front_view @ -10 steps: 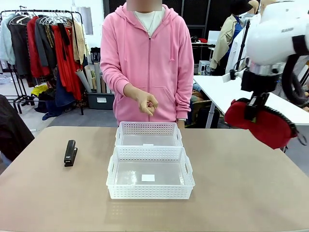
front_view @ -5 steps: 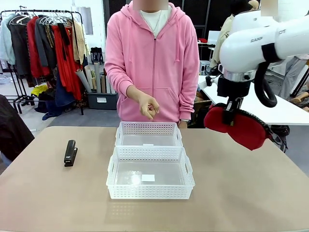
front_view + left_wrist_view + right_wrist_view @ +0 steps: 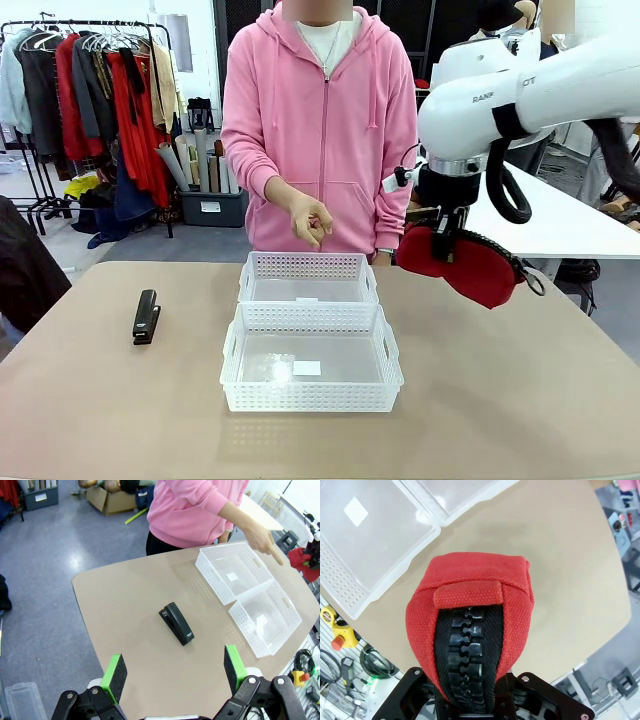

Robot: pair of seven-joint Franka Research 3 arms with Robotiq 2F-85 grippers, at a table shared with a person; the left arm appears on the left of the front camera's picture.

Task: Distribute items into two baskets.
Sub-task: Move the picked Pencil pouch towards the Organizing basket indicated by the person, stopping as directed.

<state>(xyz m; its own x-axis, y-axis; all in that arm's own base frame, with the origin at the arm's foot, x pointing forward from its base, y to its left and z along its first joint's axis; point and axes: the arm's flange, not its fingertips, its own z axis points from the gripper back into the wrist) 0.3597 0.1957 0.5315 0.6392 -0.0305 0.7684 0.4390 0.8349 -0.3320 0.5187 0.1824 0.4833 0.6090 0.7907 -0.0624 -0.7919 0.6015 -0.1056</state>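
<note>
The red pouch (image 3: pixel 470 268) is held up in the air by the right gripper (image 3: pixel 441 243), whose two fingers are closed tightly on its upper edge, so that it hangs tilted under the gripper. In the front view it is seen at about 2 o'clock from the two baskets, above the table (image 3: pixel 500 400) and not touching it. In the right wrist view the black zipper end of the pouch is seen clamped between the fingers, and parts of both baskets are seen below it, toward 10 and 12 o'clock. The narrower basket (image 3: pixel 305 265) is placed at 12 o'clock of the larger basket (image 3: pixel 311 398), and their long sides are touching. The stapler (image 3: pixel 146 316) is laid flat on the table at 9 o'clock of the baskets, well apart from them. The left gripper (image 3: pixel 174 672) is held high above the table with its jaws spread wide and nothing between the green pads; the stapler is seen under it, toward 12 o'clock. The person's hand (image 3: pixel 308 220) is held over the narrower basket with the fingers loosely curled, one finger is stretched out, and nothing is held in it.
</note>
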